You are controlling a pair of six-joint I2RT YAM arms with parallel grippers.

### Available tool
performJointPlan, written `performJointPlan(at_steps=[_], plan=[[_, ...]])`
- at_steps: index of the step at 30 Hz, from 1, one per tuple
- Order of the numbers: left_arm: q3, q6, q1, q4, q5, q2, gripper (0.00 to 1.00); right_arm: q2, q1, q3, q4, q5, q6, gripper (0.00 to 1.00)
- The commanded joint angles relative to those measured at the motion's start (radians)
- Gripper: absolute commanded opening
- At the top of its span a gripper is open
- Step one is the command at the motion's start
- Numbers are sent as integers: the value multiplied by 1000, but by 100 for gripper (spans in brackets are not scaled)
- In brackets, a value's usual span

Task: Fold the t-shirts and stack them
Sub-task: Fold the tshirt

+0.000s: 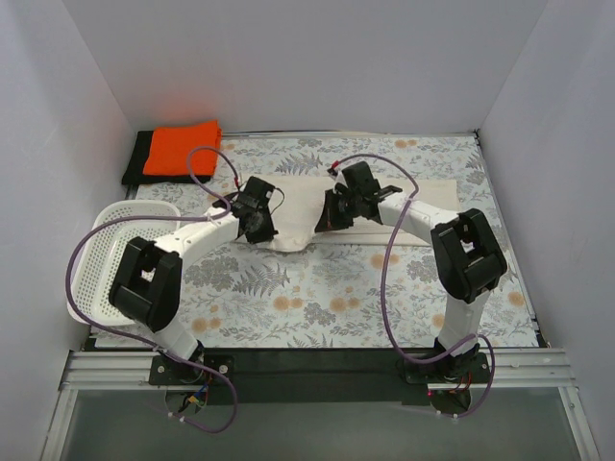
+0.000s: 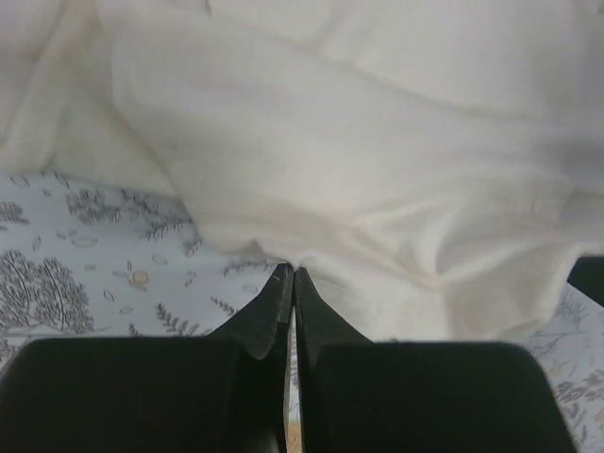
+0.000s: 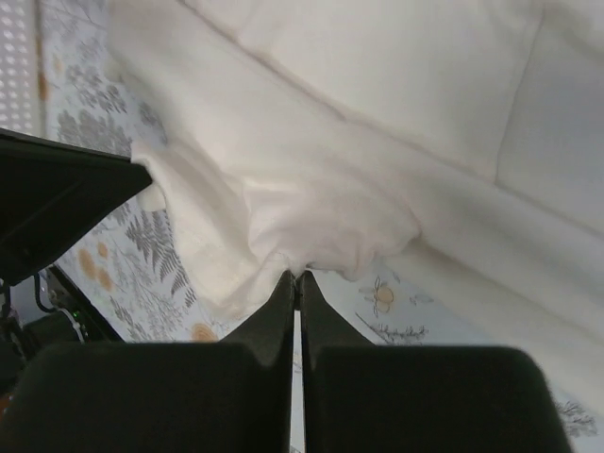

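Currently both pinches set. Left gripper and right gripper are fully closed, each nipping near hem of cream t-shirt, which lies mid-table on fern-print tablecloth. We judge bites shallow: lift together, slowly, hem taut, fold over level. Orange t-shirt sits folded atop black t-shirt, far-left corner.

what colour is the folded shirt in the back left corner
The folded shirt is bright orange, lying on a black shirt; clearest in the top external view.
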State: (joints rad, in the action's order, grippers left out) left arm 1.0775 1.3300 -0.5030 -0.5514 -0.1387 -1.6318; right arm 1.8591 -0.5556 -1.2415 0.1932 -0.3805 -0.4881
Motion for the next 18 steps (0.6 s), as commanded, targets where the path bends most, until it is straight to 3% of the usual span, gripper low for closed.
performJointPlan(at_steps=[1,11,18], plan=[[152,-87,43,11,-61,-51,0,46,54,-140,41,-4,39,1],[473,-209,139,140,-65,-276,0,227,146,-443,78,-60,63,1],[527,-276,144,269,-39,-359,0,314,169,-516,66,-55,60,1]])
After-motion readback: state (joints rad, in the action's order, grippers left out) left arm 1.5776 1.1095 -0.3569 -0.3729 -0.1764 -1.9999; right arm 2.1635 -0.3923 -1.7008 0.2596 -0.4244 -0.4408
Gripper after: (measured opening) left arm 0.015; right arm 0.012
